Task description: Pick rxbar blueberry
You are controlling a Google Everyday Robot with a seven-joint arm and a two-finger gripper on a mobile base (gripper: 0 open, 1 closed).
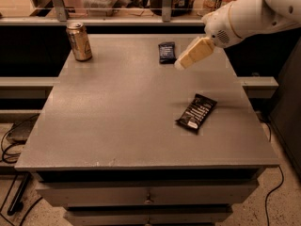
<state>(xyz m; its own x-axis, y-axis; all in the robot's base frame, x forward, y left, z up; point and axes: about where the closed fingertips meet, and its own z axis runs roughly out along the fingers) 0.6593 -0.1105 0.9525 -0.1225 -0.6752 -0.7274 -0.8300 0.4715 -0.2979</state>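
Plainly early: rxbar blueberry (167, 52) lies flat near tabletop (117, 121) far edge, right of middle, ungrasped. Gripper (189, 57) hovers just beside it, toward right edge; clenched or released, cannot tell. Left: descend, grasp, lift.

gold can (79, 41), perhaps soda; black wrapper (196, 113), table (127, 107)
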